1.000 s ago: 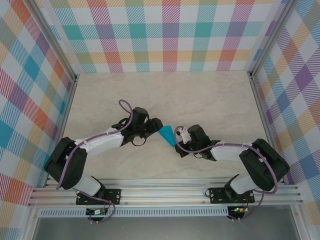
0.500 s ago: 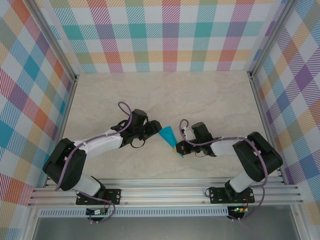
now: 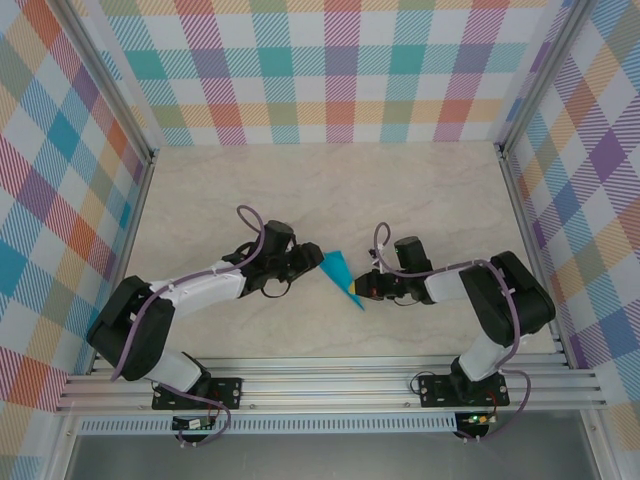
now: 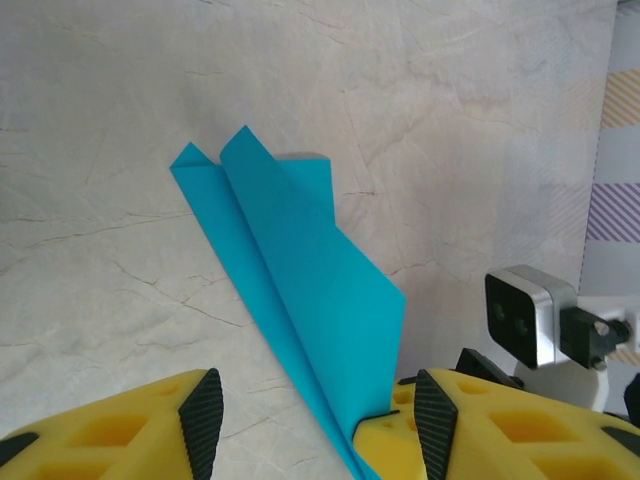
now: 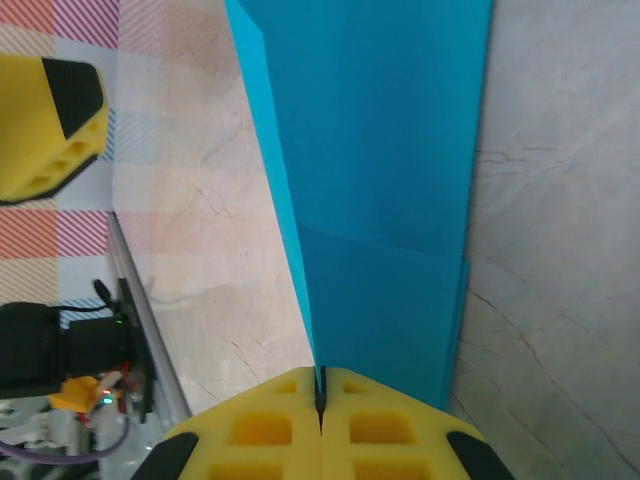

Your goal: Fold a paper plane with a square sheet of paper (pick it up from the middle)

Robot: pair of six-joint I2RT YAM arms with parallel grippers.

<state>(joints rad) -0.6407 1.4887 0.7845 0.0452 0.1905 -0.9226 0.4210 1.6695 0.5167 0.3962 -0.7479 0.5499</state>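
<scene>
Over the marbled table (image 3: 430, 200), the right pincer (image 5: 320, 385) pinches one paper plane (image 3: 340, 273); the left pincer (image 4: 318, 402) is spread.

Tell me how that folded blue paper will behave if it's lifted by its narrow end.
Probably very light: the paper plane looks unbent with the right gripper shut on just one end. Its layered creases likely make it stiff lengthwise, though the wide end, showing two separate points, may splay. Thin paper, so a hard push would probably crumple it.
</scene>
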